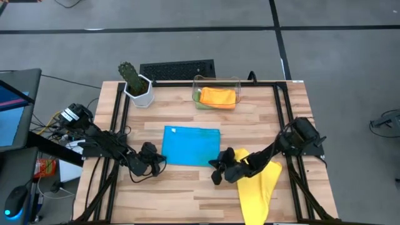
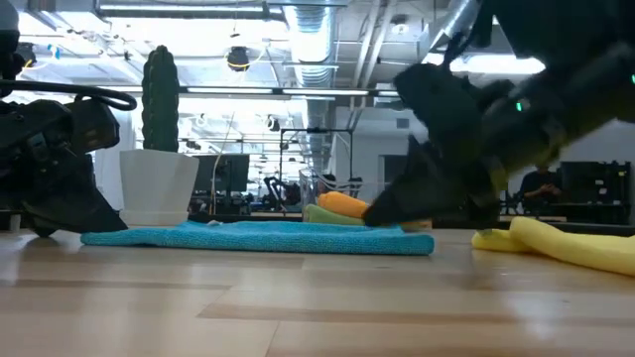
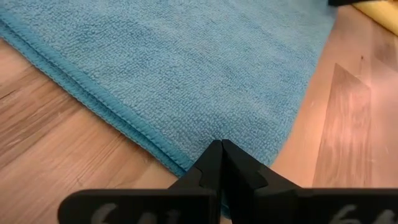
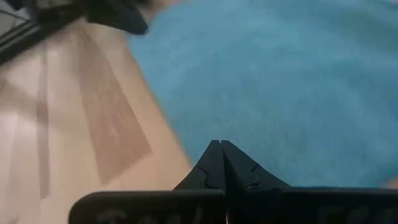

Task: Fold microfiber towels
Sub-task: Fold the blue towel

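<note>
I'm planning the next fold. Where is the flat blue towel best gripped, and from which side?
Probably the two near corners of the blue towel, one per gripper. It lies flat, hemmed edges exposed, so pinching a corner from the front edge lifts both layers. The left gripper and right gripper, both shut, already sit at those corners.

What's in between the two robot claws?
The blue towel lies flat on the table between the left gripper and the right gripper, each shut at one of its near corners. The high view shows it best.
</note>
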